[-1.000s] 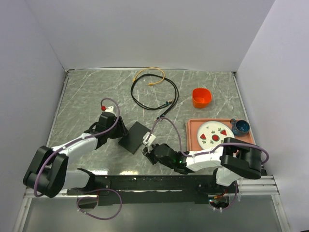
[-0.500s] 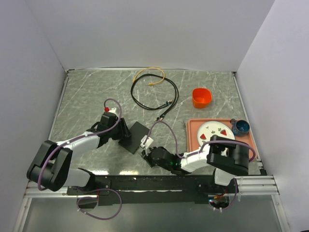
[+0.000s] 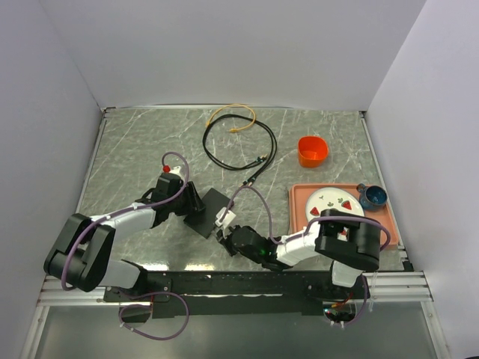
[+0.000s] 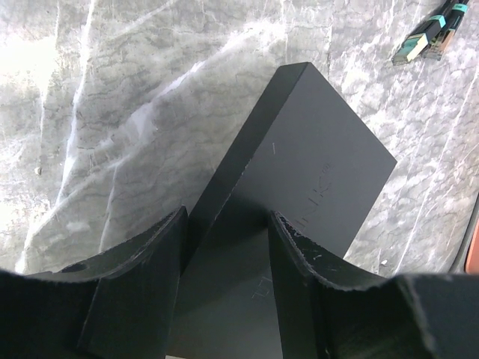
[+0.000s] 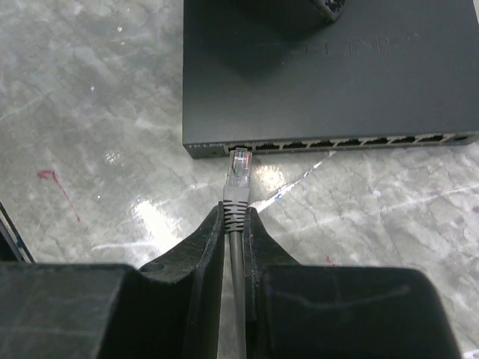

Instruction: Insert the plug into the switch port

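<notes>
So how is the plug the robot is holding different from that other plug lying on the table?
The held plug has a grey boot and clear tip; the loose plug looks teal-green on a black cable. The held plug is pinched in the right jaws, its tip at an end port of the switch; the loose plug lies free on the table, apart from it. Both are network-style cable ends.

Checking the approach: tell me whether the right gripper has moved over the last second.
Yes. In the top view the right gripper has shifted left, farther from the orange tray and closer to the switch, carrying the plug.
</notes>
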